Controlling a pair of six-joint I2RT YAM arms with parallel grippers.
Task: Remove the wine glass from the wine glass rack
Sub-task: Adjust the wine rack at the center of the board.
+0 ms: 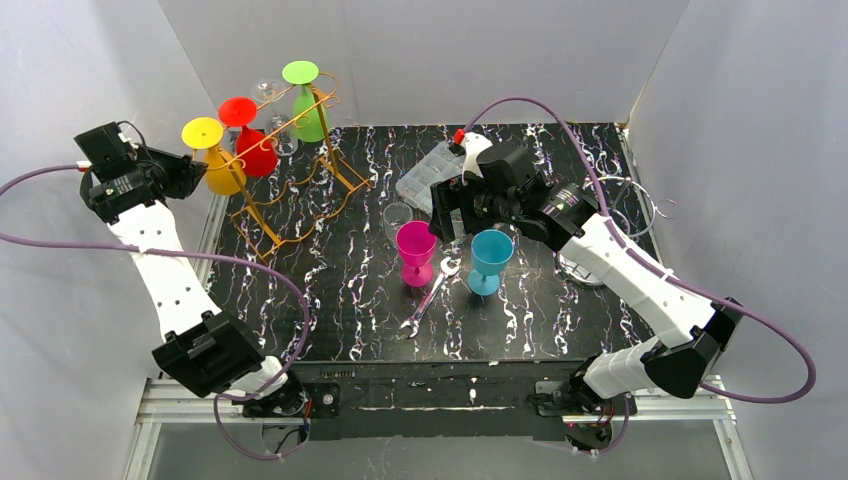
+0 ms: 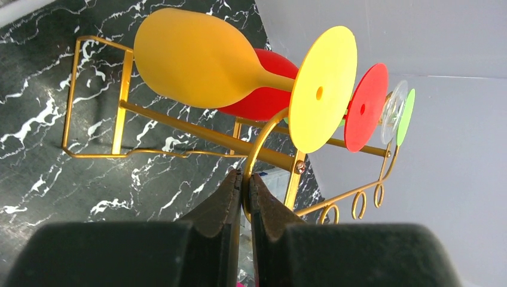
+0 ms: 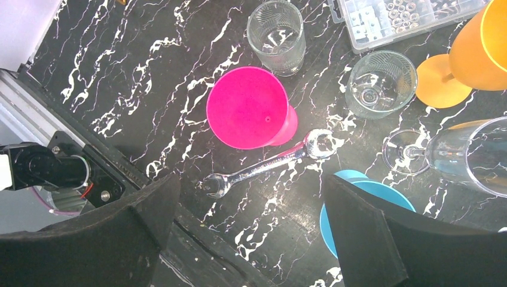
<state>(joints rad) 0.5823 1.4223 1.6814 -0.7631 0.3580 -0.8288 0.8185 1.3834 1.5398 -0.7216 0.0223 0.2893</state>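
On the gold wire wine glass rack (image 2: 179, 122), at the far left of the black marbled desk (image 1: 340, 320), the opaque yellow wine glass (image 2: 197, 60) hangs foot-up at the row's left end, beside a red wine glass (image 2: 263, 101). Left fingers (image 2: 227, 200) closed to a slit, the rack's curved end wire caught between them; right fingers (image 3: 137, 221) spread wide, holding nothing, above a pink goblet (image 3: 248, 107) and a steel spanner (image 3: 269, 164).

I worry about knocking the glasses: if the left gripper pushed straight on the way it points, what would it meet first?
The gold rack: its curved end wire sits between the nearly shut fingertips of the left gripper. Just beyond hangs the foot of the yellow glass, though depth is hard to judge.
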